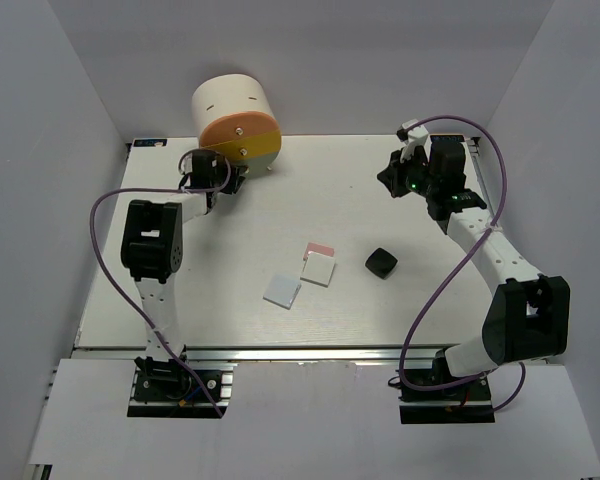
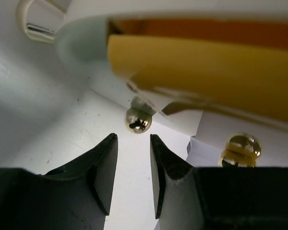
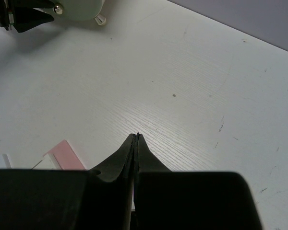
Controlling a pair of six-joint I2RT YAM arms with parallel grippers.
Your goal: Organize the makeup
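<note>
Four makeup pieces lie mid-table: a black rounded-square compact (image 1: 381,263), a pink square (image 1: 321,247) partly under a white square (image 1: 318,270), and another white square (image 1: 282,290). My left gripper (image 1: 231,178) is at the back left, against the drawer front of the cream cylinder (image 1: 230,100). In the left wrist view this gripper (image 2: 133,137) stands open with nothing between its fingers, and a gold knob (image 2: 138,120) sits just beyond the fingertips. My right gripper (image 1: 389,181) hovers at the back right, shut and empty (image 3: 137,136), with the pink square (image 3: 65,153) off to its left.
The cylinder lies on its side, showing an orange front (image 2: 221,28) and a yellow front (image 2: 206,67) facing my left gripper. A second gold knob (image 2: 242,147) sits to the right. White walls close in the table (image 1: 400,320) on three sides.
</note>
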